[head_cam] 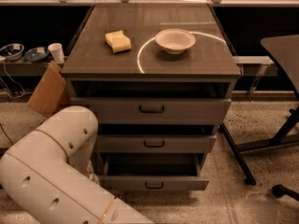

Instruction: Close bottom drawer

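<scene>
Claw hidden behind the white arm (56,162), near left (its state I cannot tell); bottom drawer (154,185) stands open; the closing push remains.

One camera view: set high before the cabinet (152,110), facing it front-on and downward, fairly near; robot arm (51,171) crosses lower left, gripper hidden behind it.
</scene>
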You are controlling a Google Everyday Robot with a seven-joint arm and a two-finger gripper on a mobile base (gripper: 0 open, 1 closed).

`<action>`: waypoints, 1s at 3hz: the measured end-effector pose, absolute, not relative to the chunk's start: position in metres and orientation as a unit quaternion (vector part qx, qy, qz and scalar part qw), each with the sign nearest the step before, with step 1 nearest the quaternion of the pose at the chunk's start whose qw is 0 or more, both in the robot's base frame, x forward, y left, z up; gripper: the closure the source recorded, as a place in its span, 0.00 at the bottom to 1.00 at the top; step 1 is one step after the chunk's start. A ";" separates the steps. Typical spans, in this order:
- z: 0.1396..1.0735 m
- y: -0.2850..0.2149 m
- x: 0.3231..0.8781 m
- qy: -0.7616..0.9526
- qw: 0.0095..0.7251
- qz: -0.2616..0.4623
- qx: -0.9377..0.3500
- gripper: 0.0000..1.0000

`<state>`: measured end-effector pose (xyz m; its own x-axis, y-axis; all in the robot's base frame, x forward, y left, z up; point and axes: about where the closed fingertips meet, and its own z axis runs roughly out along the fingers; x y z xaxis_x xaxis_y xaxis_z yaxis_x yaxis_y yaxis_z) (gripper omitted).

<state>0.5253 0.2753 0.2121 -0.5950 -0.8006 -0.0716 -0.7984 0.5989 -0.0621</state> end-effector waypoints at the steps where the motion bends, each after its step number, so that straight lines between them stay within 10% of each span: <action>1: 0.190 0.280 0.529 0.896 0.033 -0.006 -0.443 1.00; 3: 0.156 0.272 0.548 0.904 0.017 -0.005 -0.426 1.00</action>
<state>0.5476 0.2717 0.1560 -0.6359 -0.7714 -0.0262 -0.7711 0.6364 -0.0224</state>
